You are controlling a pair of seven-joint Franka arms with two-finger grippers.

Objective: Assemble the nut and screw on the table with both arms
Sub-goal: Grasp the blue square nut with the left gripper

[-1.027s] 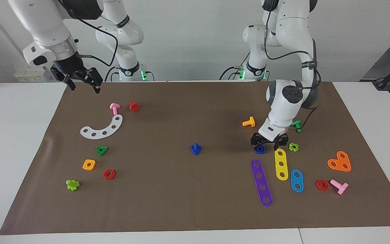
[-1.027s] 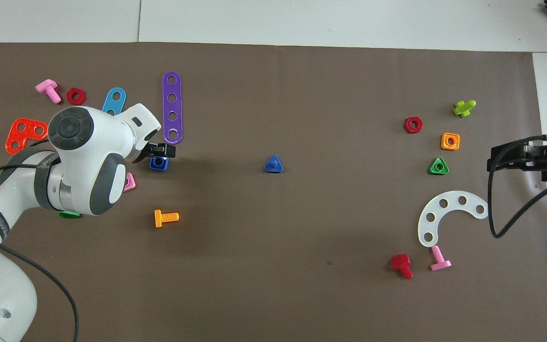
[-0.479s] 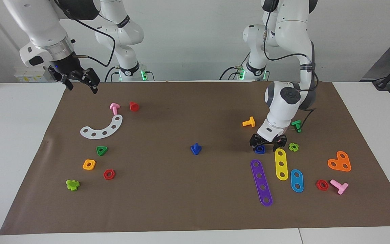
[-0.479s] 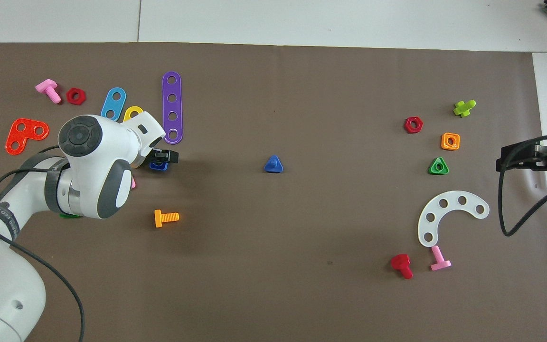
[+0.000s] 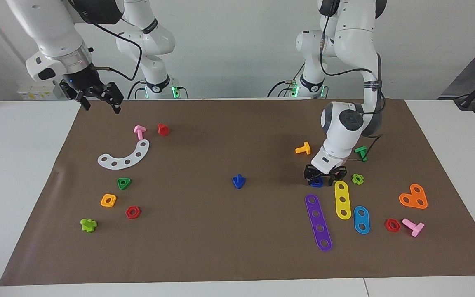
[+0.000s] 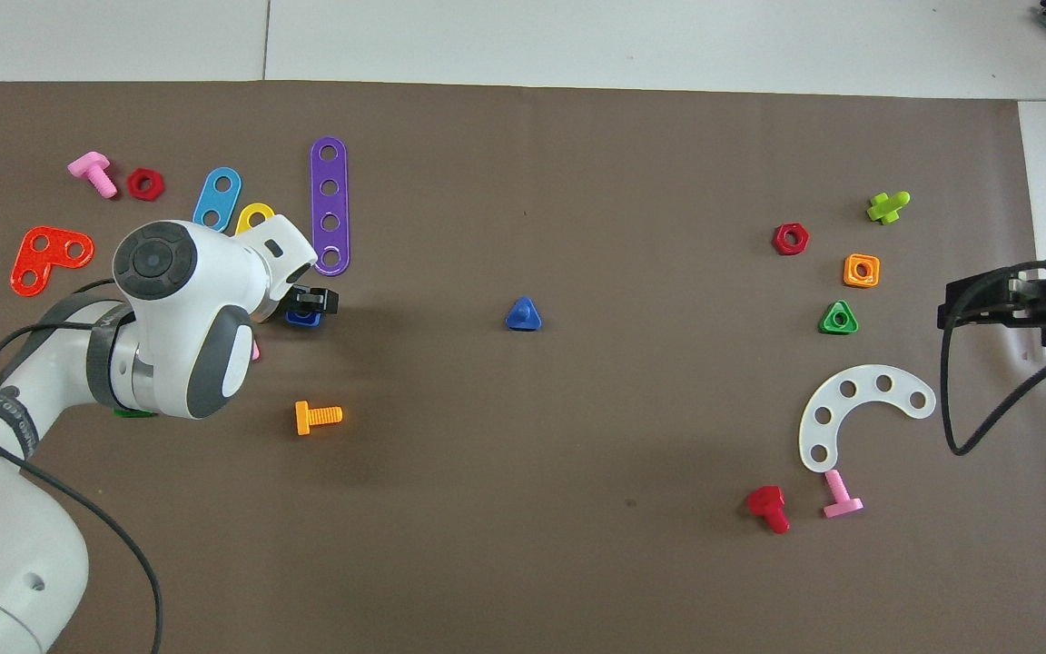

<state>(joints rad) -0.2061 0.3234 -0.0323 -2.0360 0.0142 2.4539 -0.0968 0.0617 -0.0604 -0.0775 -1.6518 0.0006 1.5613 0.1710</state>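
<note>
We find the nut (image 5: pixel 316 182), dark blue and square, lying on the brown mat of the table (image 5: pixel 237 247) toward the left arm's end, just nearer to the robots than the tip of the purple strip (image 5: pixel 318 222) and beside the yellow strip (image 5: pixel 342 199); the left gripper (image 5: pixel 322 176) is down at the mat with a finger on either side of the nut, though we cannot tell whether the fingers press on it or merely flank it; the screw (image 5: pixel 238 181), dark blue with a triangular head, sits alone near the middle of the mat, well apart from the nut; an orange bolt (image 5: pixel 303 148) lies nearer to the robots than the left gripper; the right gripper (image 5: pixel 98 100) hangs in the air over the mat's corner at the right arm's end, its fingers spread apart and holding nothing, while that arm waits; a pink bolt (image 5: pixel 139 131) and a white curved strip (image 5: pixel 124 156) lie on the mat close by it.
</note>
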